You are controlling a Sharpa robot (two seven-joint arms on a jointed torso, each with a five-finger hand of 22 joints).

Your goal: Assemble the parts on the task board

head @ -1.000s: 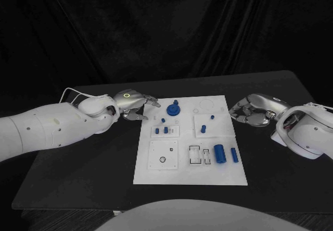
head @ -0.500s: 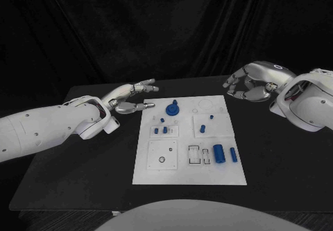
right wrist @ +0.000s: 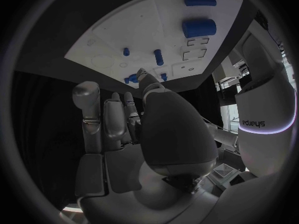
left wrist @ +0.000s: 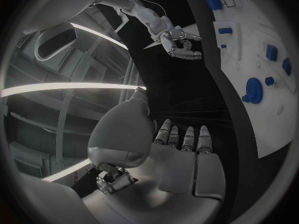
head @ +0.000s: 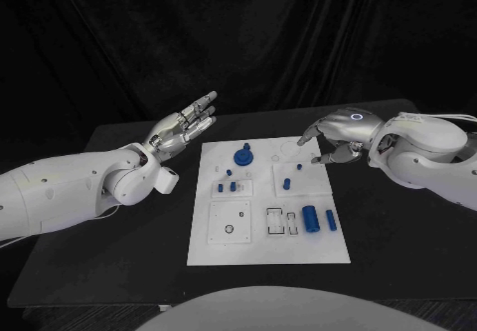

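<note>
The left robot hand (head: 185,127), flat-fingered and empty, is raised at upper left off the board (head: 224,252) at frame centre on the counter (head: 119,269), while the right robot hand (head: 336,138) (fingers loosely spread, holding nothing) hovers over the board's upper right corner, probably to reach the blue parts (head: 313,218).

A robot lab or test cell: a black table (head: 119,269) backed by black curtains (head: 249,48), with a white task board (head: 268,241) carrying blue parts (head: 312,218).
</note>
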